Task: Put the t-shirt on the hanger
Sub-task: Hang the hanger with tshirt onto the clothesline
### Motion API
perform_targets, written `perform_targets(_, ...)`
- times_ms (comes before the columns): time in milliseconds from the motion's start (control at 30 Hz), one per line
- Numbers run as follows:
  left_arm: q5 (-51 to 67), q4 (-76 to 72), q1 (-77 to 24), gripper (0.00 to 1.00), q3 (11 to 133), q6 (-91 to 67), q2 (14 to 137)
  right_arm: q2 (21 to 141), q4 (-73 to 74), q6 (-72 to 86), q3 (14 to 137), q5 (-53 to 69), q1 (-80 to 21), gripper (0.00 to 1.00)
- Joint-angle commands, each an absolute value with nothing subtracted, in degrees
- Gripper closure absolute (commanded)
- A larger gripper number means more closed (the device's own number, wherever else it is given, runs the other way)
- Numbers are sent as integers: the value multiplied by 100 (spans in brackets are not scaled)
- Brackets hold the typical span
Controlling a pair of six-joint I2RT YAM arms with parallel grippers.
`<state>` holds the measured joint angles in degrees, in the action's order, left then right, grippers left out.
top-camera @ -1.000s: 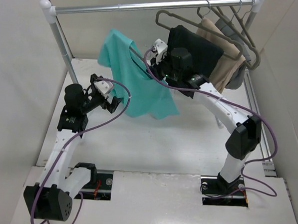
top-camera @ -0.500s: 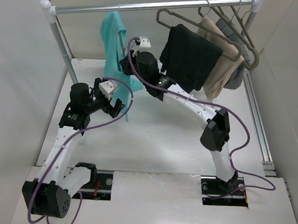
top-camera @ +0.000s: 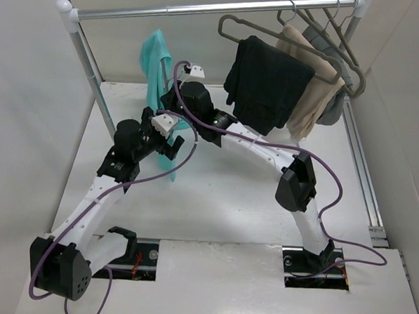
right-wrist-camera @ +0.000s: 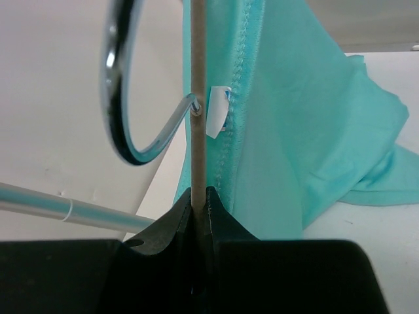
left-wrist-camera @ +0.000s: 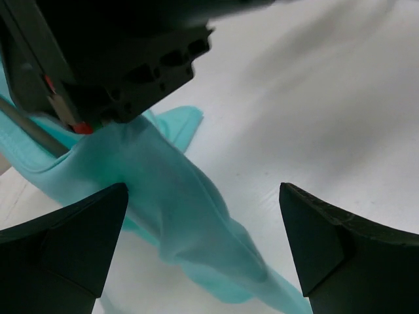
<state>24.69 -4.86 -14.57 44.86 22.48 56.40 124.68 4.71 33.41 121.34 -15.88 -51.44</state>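
Right wrist view: the right claw (right-wrist-camera: 200, 193) is clenched on the thin taupe stem of the hanger (right-wrist-camera: 196, 98), just below its silver hook (right-wrist-camera: 110, 91), which curls toward 10 o'clock.
T-shirt position: the teal t-shirt (right-wrist-camera: 288, 131) hangs against the hanger stem on its 3 o'clock side. The collar seam and white label (right-wrist-camera: 216, 112) touch the stem, and the rest drapes toward 4 o'clock.
Top view: the t-shirt (top-camera: 156, 59) hangs as a narrow bundle at 11 o'clock, below the rail (top-camera: 203, 7), with the right claw (top-camera: 172, 99) beside it. The black garment (top-camera: 266, 79) and tan garment (top-camera: 307, 99) hang side by side at 1 o'clock.
Left claw: the left claw (left-wrist-camera: 203, 242) is released, its fingers spread with a fold of t-shirt (left-wrist-camera: 177, 196) between them but untouched. In the top view the left claw (top-camera: 171, 146) sits near the cloth's lower end, above the desk (top-camera: 229, 193).
Handling: the cloth looks light, limp and a little slippery, so it will probably sag and slide off a shoulder if jolted. The hanger is stiff and slim and may twist in a pinch grip.
Where to hold: probably keep the hanger by its stem. Pinch the cloth at a hem or shoulder seam, where the doubled fabric gives more grip.
Hook and rail: I cannot tell how near they are.
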Motion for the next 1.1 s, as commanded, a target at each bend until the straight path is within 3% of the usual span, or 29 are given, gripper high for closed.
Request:
perform_targets(0,1233,-1510,-1599,0,4210,2574,5801,12331,35,3516,12287,-1582,-5238,100)
perform_targets(133,170,-2038,-1661,0,4087,3040,5950,12217,35,3516,12042,-1521,-5291,100)
perform_targets(333,193,-2092,-1661,3,3929,3305,6003,12217,35,3568,11988,-1249,-5291,100)
perform_targets(400,500,-2092,-1661,17,3929,3252,6003,12217,35,3568,11988,-1178,-5291,100)
perform_targets(467,658,-2040,-1661,39,3929,3147,6003,12217,35,3568,11988,-1125,-5291,100)
perform_targets(500,737,-2039,-1661,63,3929,3059,6003,12217,35,3568,11919,-1125,-5291,100)
perform_targets(633,791,-1916,-1661,97,3877,2910,6003,12050,35,3568,11689,-942,-5291,100)
perform_targets(667,791,-1916,-1661,100,3876,2753,6003,12050,35,3473,11602,-880,-5239,100)
perform_targets(800,861,-1793,-1608,100,3946,2078,5950,11927,35,2886,11470,-546,-5055,95)
perform_targets(1000,1230,-1740,-1143,100,4227,661,5837,11752,35,1320,11330,604,-4589,58)
perform_targets(1067,1353,-1740,-1090,100,4280,257,5775,11698,35,732,11250,1052,-4386,49)
